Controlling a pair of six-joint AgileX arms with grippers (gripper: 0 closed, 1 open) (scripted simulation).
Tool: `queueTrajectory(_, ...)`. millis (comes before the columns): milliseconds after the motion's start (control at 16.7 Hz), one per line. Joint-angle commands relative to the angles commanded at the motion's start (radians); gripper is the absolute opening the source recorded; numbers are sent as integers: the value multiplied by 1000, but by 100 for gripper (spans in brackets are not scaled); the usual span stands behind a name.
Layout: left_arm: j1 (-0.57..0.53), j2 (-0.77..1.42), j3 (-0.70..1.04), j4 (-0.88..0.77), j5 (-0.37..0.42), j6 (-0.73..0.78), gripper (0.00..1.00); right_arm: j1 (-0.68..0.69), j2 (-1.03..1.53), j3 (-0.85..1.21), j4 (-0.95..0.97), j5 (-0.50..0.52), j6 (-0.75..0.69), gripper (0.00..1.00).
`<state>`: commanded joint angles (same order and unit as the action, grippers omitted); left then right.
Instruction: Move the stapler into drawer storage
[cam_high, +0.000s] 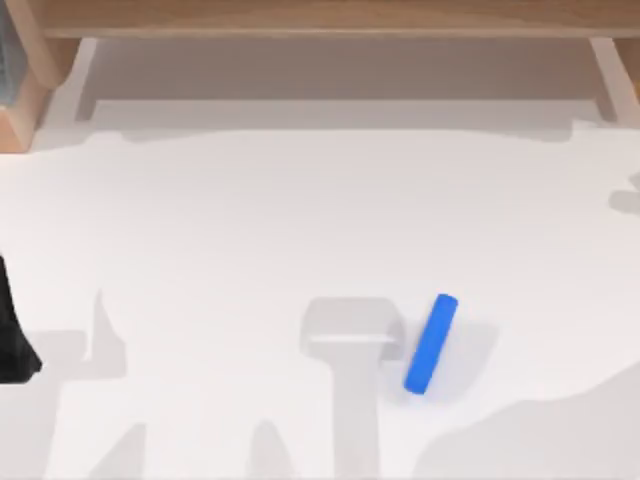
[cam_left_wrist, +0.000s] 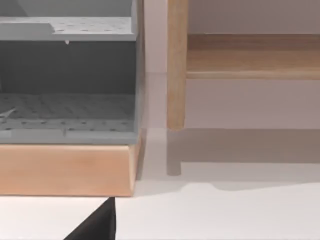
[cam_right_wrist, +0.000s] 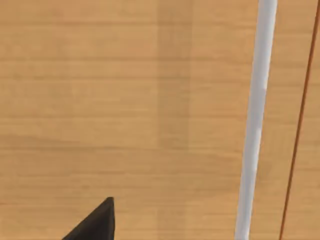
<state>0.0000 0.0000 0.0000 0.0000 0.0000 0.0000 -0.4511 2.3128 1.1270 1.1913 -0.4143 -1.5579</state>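
- Small bright blue stapler bar w/ rounded ends (cam_high: 431, 344) is lying on the white tabletop (cam_high: 250, 230), right of centre, near the front edge, tilted a bit off upright, nothing touching it.
- Left arm's black part (cam_high: 12, 340) is sitting at the table's left edge, well apart from the stapler; can't tell its fingers' state.
- Left wrist cam is facing a grey drawer unit (cam_left_wrist: 67, 85) on a light wood base (cam_left_wrist: 67, 170), beside a wooden post (cam_left_wrist: 176, 65).
- Right wrist cam is facing a wood panel (cam_right_wrist: 125, 100) w/ a white bar (cam_right_wrist: 255, 120); finger state unclear too.

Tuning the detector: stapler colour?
Bright blue, plain; the stapler shows best in the top view.
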Motion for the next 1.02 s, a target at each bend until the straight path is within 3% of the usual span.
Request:
queueTrajectory(480, 0, 0, 0, 0, 0, 0, 100, 15, 41, 87, -47, 16, -1, 100)
queueTrajectory(1020, 0, 0, 0, 0, 0, 0, 100, 15, 41, 87, -47, 16, -1, 32)
